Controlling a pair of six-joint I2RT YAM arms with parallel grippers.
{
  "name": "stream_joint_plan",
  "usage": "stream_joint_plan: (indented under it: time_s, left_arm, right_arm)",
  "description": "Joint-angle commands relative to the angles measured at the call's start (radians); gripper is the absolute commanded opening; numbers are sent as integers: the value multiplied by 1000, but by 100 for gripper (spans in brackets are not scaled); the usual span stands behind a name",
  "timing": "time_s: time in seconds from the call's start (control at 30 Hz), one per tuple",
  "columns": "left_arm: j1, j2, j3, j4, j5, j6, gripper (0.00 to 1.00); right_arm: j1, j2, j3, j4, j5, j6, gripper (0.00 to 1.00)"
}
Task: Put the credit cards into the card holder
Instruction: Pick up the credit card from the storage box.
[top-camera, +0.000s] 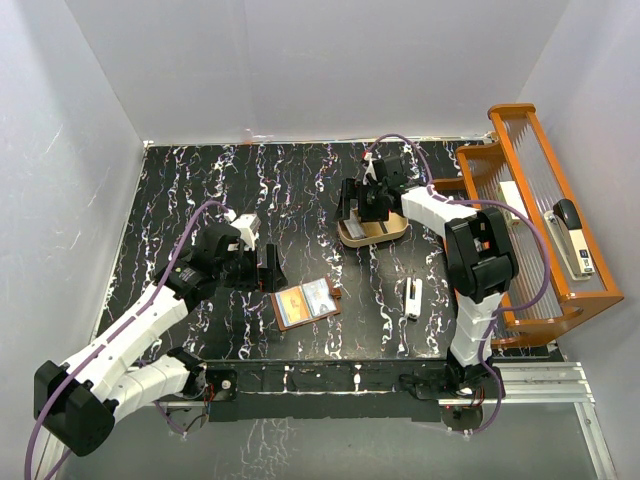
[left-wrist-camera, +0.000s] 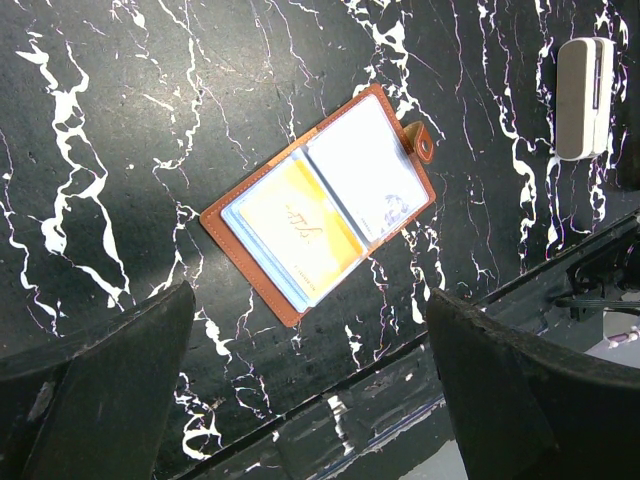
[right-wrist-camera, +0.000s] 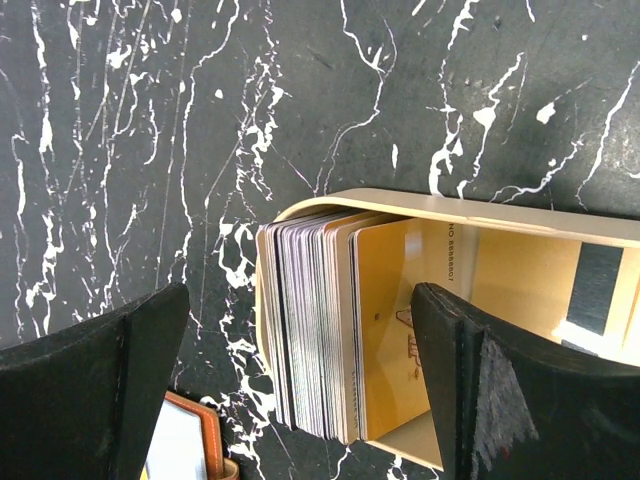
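Nearest the arms, the brown leather bifold card holder (left-wrist-camera: 320, 205) lies open and flat on the black white-veined table (top-camera: 200, 180), close to its near edge. A narrow white oblong stick (top-camera: 413, 298) lies well apart to its right. An orange-faced card (left-wrist-camera: 300, 235) already sits under one clear pocket, and the other pocket looks pale and filled too, though I cannot tell whether either has room left. The left gripper (top-camera: 268, 268) hangs over the holder with its jaws spread wide, touching nothing. Nothing pins the holder, so a card pushed into a pocket could skate it along the slick top, or toward the edge.

Farther back, the stack of thin plastic credit cards (right-wrist-camera: 320, 330) stands on edge, packed tight at one end of the tan oval wooden tray (right-wrist-camera: 450, 210). The right gripper (right-wrist-camera: 300, 292) hovers above it, jaws wide apart and holding nothing, one finger outside the tray wall.

Closing from here could pinch the tray wall with the cards, or take several cards at once. A low finger could tip or shove the light tray. A single smooth card gripped by its edge may twist or slip on the way over.
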Motion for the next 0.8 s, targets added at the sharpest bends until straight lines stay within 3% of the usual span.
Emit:
stream_joint_plan:
  time_s: [0.0,0.77]
  left_arm:
    - [-3,-28,14,-17,-12,11,99]
    - [-2,-31,13,-20,-20,11,99]
  right_arm:
    - [-3,-15,21,50,-69,-13,91]
    - [-3,-90,-16,73,-73,4,64]
